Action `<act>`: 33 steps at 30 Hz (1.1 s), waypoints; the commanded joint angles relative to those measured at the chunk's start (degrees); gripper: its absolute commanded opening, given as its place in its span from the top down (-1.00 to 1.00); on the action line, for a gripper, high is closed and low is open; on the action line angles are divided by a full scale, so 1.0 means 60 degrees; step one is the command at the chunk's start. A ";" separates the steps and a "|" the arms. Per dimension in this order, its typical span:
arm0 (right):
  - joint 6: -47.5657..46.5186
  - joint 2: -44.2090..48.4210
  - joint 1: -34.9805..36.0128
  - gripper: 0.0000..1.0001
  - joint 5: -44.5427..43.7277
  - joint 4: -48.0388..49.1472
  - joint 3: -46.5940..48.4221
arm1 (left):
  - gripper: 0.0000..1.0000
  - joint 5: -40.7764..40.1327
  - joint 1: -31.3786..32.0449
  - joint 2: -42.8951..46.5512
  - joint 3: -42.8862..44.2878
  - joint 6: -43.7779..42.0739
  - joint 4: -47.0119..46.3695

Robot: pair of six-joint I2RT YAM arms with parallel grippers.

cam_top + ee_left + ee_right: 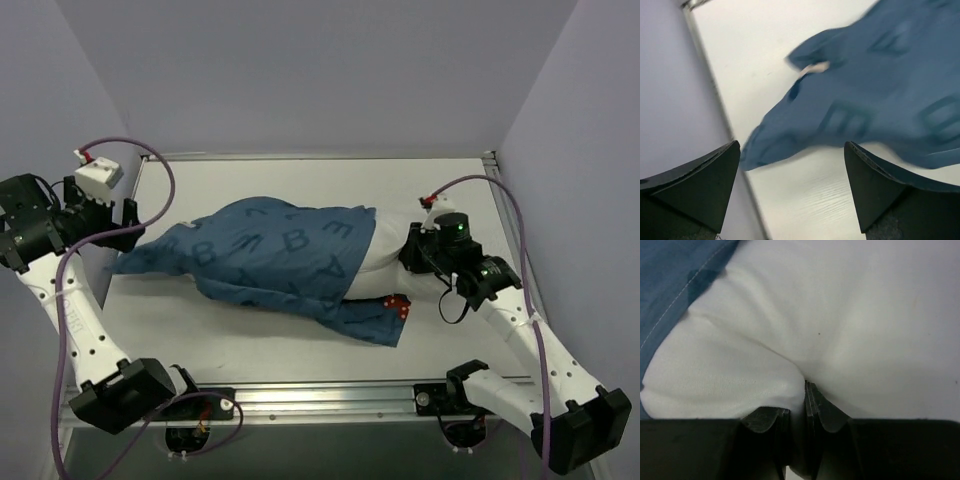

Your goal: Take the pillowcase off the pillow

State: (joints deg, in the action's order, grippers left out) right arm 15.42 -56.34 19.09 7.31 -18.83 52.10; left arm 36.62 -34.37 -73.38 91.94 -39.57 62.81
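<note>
At the white table's [250, 340] right, the right pincer [805, 390] clenches the plump white pillow [850, 315], mostly inside the letter-printed blue fabric pillowcase [270, 250] mid-table. Left pincer [791, 146] hangs released by its left tip; unheld, the cover may drag along.

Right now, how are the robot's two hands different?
The left gripper is open, its fingers wide apart; the right gripper is shut. The left gripper holds nothing, with a corner of the blue pillowcase lying just in front of it; the right gripper pinches a fold of the white pillow. What they share: both are black two-finger grippers, one at each end of the covered pillow.
</note>
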 commanded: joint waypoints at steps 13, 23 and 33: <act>0.1545 -0.1316 0.5840 1.00 0.1974 0.1746 -0.2412 | -0.88 -0.4241 0.9139 -0.1107 -0.0251 0.3415 -0.1591; 0.1868 -0.1187 0.6500 1.00 0.2356 0.3036 -0.3482 | -0.87 -0.4404 1.1206 -0.3939 0.1361 0.3798 -0.2001; 0.1401 -0.0806 0.6486 1.00 0.1755 0.2289 -0.2487 | -0.15 -0.3879 1.1529 -0.4484 0.0570 0.3344 -0.1826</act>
State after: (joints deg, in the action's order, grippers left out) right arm 24.62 -62.08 57.47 17.30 -1.08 34.33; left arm 10.37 35.03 -100.64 95.77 -18.74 51.66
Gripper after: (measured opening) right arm 0.128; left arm 0.586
